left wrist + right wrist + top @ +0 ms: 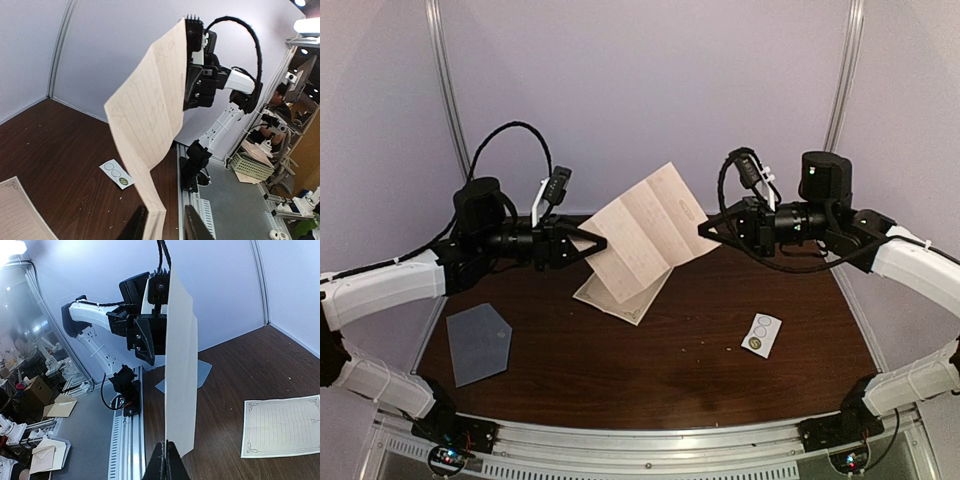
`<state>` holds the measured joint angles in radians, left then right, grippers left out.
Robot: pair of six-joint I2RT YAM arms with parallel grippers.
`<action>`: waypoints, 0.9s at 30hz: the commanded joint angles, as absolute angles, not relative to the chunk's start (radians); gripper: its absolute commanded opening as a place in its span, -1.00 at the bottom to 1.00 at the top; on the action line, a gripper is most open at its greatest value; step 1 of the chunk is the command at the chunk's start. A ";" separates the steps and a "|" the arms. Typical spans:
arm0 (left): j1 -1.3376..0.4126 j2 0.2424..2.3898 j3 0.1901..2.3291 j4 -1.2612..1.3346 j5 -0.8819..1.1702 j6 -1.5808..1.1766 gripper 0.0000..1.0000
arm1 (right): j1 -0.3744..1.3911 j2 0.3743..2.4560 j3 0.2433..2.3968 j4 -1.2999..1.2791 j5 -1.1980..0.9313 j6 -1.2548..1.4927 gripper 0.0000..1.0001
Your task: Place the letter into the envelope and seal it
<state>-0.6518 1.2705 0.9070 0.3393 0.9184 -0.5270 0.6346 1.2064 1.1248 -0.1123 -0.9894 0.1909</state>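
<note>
The right pincer (166, 461) is pressed fully together on the edge of a cream, ruled paper letter (180, 365) creased into panels, its two fingers meeting with the sheet pinched between them. From that wrist camera the letter rises edge-on, nearly upright.

The left pincer (164, 220) sits at the opposite edge of the letter. Its fingers (192, 225) stand a little apart; the paper runs down between them, close against one finger, and a gap shows on the other side.

In the top view the letter hangs in the air between the two pincers, tilted, above the far middle of the dark brown wooden tabletop (650, 375). Beneath it a second cream ruled sheet (620, 297) lies flat on the wood.

The flat grey-blue paper envelope (478, 343) lies on the near left part of the tabletop, in front of the left arm, well apart from the letter and touched by neither pincer. A small white sticker strip with circles (761, 334) lies on the near right side, below the right arm.
</note>
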 commanded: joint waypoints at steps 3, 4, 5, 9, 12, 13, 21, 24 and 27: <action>-0.650 1.296 0.931 0.361 0.861 -0.518 -1.00 | 0.642 1.201 1.119 -0.080 -0.976 0.195 -1.00; -0.650 1.298 0.935 0.351 0.860 -0.510 -1.00 | 0.642 1.201 1.121 -0.082 -0.973 0.197 -1.00; -0.650 1.300 0.938 0.342 0.857 -0.501 -1.00 | 0.643 1.200 1.123 -0.081 -0.966 0.198 -0.85; -0.650 1.295 0.954 0.306 0.865 -0.445 -1.00 | 0.636 1.179 1.123 -0.077 -0.880 0.200 0.28; -0.650 1.287 0.974 0.259 0.907 -0.378 -1.00 | 0.612 1.153 1.107 -0.038 -0.809 0.237 0.63; -0.650 1.285 0.983 0.232 0.926 -0.356 -1.00 | 0.598 1.143 1.097 -0.008 -0.796 0.256 0.68; -0.653 1.263 1.087 -0.029 1.000 -0.150 -1.00 | 0.559 1.107 1.052 0.082 -0.573 0.344 0.94; -0.657 1.252 1.107 -0.077 1.006 -0.121 -1.00 | 0.521 1.130 1.053 0.087 -0.532 0.397 0.95; -0.665 1.250 1.119 -0.088 1.024 -0.117 -1.00 | 0.489 1.178 1.063 0.063 -0.503 0.423 0.96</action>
<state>-0.6537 1.2739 1.0805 -0.0299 0.9768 -0.1818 0.5255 1.1301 1.0634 0.0460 -0.6010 0.3538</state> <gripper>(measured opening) 0.008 0.978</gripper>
